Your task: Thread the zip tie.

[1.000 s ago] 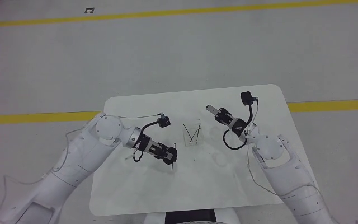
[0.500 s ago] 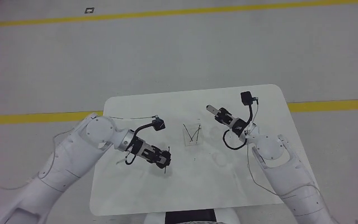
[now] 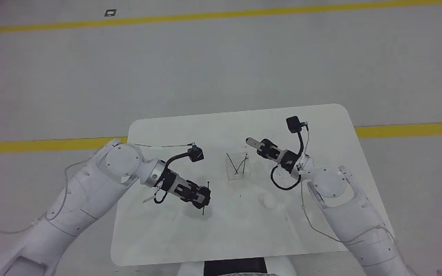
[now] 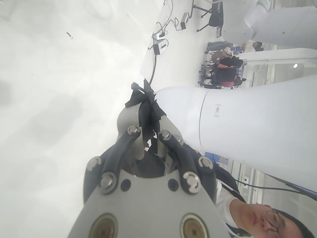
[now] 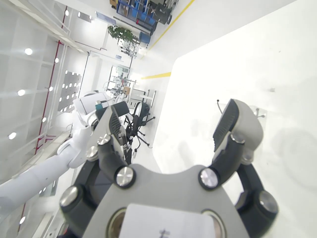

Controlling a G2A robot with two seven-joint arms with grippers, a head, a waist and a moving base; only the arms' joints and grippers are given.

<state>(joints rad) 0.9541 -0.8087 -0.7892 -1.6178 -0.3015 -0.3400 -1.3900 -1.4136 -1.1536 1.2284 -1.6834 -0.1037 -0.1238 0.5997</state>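
Zip tie pinched between clamped fingers of left claw, held just over surface, near clear tray, on robot's left of it. Spare ties lie crossed inside tray. Right claw spread wide, empty, just beside tray on other side. Judged progress: tie picked up, no loop visible, tail not yet through head. Left to do: right claw takes free end, feeds it into head, pulls.

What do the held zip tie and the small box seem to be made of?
Zip tie: black, thin, with a moulded head, probably matt plastic. Box: likely clear plastic or acrylic; the white table shows through it.
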